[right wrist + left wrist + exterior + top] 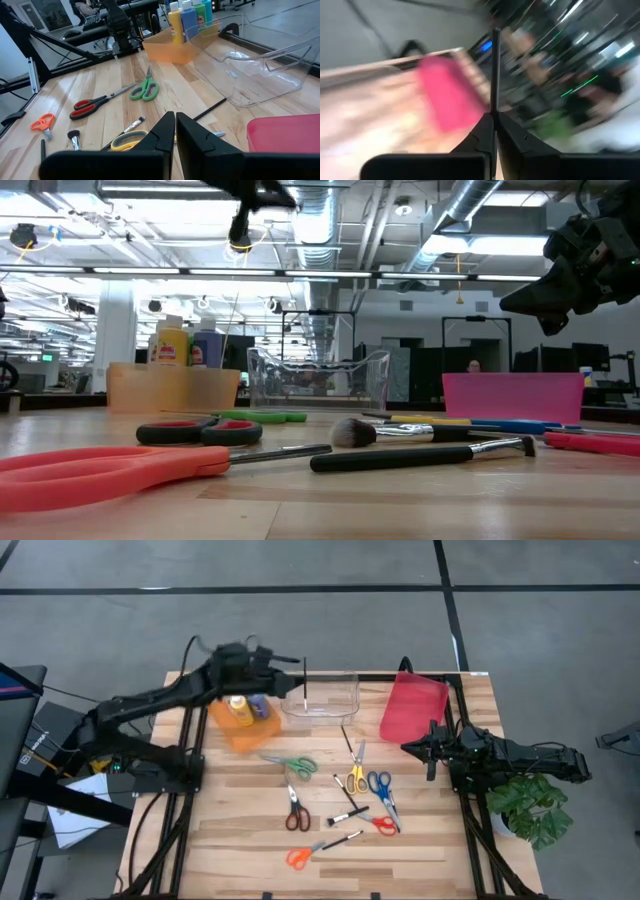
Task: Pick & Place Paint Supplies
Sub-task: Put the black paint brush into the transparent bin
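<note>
Three bins sit along the far edge of the bench [250,840]. The orange bin [243,728] holds paint bottles [189,19]: yellow, blue and green ones standing upright. The clear bin [322,698] beside it has nothing lying on its floor. The red bin [412,707] looks bare inside.

The left tool [300,665] hangs above the clear bin, its arm stretched across the orange one, fingers clamped together on a thin dark brush [495,70] that sits crosswise in them. The right tool [408,747] hovers just in front of the red bin, fingers together, holding nothing.

Scissors [292,764] in green, red, orange, yellow and blue lie scattered mid-bench among more brushes [348,814].
</note>
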Tool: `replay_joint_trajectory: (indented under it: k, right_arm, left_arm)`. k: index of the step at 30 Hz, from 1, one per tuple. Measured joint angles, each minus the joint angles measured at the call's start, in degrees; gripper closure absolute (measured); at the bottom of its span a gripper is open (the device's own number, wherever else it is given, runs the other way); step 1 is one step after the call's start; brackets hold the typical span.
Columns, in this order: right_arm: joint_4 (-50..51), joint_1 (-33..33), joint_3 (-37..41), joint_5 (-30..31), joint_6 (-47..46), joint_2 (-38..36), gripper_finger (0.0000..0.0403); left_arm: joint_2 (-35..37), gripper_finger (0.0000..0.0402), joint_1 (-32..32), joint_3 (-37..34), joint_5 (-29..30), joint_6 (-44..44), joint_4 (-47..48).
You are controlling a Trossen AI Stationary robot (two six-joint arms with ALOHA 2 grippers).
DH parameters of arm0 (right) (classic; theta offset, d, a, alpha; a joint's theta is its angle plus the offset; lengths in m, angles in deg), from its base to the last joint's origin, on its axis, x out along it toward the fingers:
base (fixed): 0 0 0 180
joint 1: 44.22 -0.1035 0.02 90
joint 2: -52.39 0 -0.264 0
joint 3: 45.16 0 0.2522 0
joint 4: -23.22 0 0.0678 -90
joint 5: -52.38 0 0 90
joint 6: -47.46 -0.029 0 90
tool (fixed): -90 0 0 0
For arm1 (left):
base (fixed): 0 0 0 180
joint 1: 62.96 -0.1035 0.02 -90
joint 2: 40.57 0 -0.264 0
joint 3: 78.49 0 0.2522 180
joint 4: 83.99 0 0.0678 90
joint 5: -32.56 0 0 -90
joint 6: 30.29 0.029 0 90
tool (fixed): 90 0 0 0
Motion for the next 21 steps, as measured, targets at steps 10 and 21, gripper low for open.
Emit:
replay_joint_trajectory:
  k: [10,21]
  right_arm:
    - [0.00,-0.02,-0.02,0.00,0.00,0.02,0.0388]
    - [-0.02,0.00,0.00,0.00,0.00,0.00,0.0388]
  left_arm:
    - [-18.35,0.0398,-6.21,10.96,1.09,37.55,8.82]
    - [-26.97,0.0400,-6.46,11.34,7.75,49.90,17.41]
